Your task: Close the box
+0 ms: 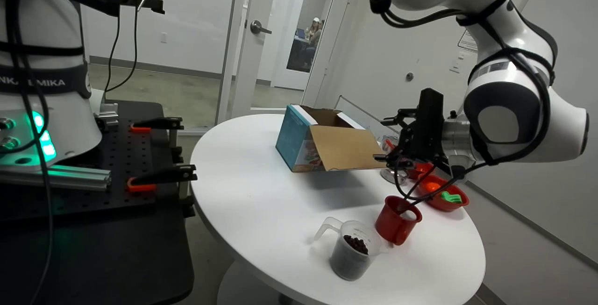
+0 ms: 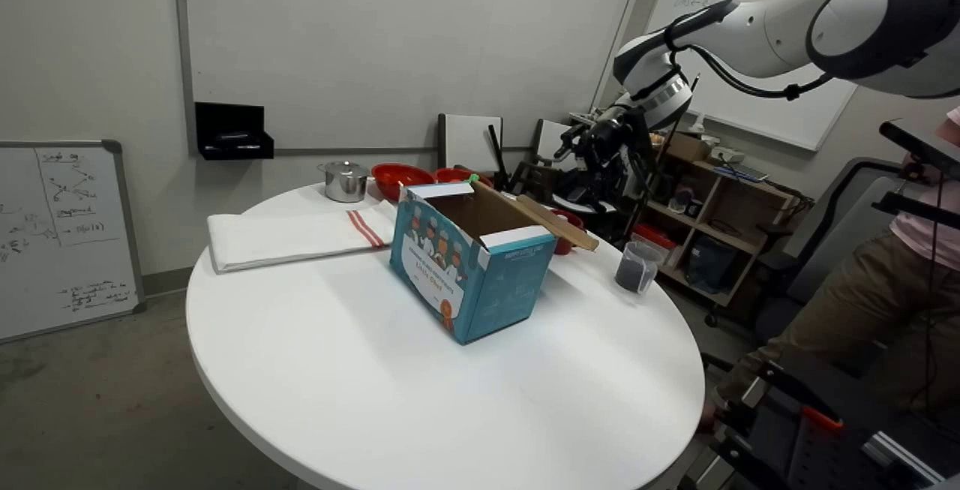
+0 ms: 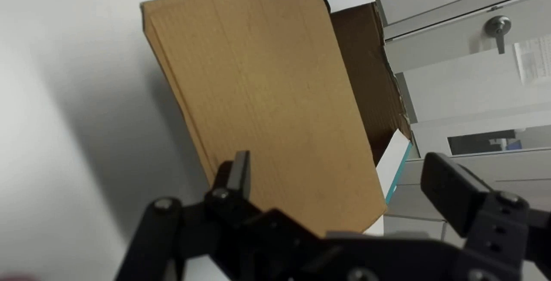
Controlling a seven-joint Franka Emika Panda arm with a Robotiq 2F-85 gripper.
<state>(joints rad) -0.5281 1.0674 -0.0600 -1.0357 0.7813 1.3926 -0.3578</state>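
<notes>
The box [image 1: 290, 139] stands upright on the white table, teal outside and brown inside. It also shows in an exterior view [image 2: 504, 287]. Its top is open. The large brown flap [image 1: 348, 150] hangs outward and slopes down from the rim on the gripper's side; it fills the middle of the wrist view [image 3: 275, 91]. Short white end flaps stick out at both ends of the opening. My gripper [image 1: 383, 139] is open and empty beside the flap's outer edge. In the wrist view the gripper's [image 3: 342, 182] fingers are wide apart, the left one over the flap. Contact cannot be told.
A red cup [image 1: 395, 224] and a clear measuring cup [image 1: 350, 256] with dark contents stand near the table's edge below the gripper. A red bowl [image 1: 444, 200] with toy pieces is behind. A metal pot [image 2: 346, 181] and folded white towel [image 2: 300, 238] lie beyond the box.
</notes>
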